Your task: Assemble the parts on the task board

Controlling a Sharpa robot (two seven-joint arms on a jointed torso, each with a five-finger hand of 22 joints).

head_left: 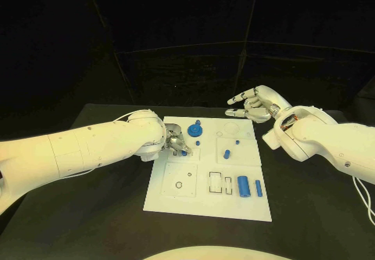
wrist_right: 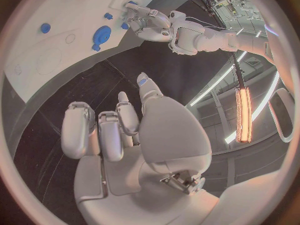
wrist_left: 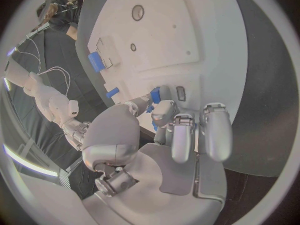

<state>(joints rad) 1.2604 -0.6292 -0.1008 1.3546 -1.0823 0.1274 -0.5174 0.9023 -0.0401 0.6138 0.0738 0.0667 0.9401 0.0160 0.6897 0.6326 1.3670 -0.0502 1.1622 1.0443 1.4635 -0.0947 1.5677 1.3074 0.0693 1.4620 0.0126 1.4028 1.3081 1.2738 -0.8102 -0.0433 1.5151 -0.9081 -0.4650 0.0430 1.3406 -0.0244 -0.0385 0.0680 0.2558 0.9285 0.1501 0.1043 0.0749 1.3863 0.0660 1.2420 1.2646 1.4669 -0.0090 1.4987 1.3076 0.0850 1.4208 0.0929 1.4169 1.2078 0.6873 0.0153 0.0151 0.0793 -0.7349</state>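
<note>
The white task board (head_left: 205, 199) lies in the middle of the black table. My left hand (head_left: 173, 143) is low over the board's left middle, and its thumb and a finger are opening just over a small blue part (wrist_left: 155, 95). A blue gear (head_left: 194, 130) sits just beyond that hand. A blue peg (head_left: 226, 154) and a smaller blue stub (head_left: 237, 143) stand near the board's centre. A blue cylinder (head_left: 244, 186) and a thin blue bar (head_left: 258, 188) lie at the near right. My right hand (head_left: 254, 105) hovers past the board's far right corner, fingers apart and holding nothing.
Rectangular slots (head_left: 215, 182) and a small round hole (head_left: 179, 185) are cut in the board's near half. A round recess (head_left: 232, 129) marks its far right. In the right wrist view the board (wrist_right: 56, 60), the gear (wrist_right: 100, 35) and my left hand (wrist_right: 147, 22) appear.
</note>
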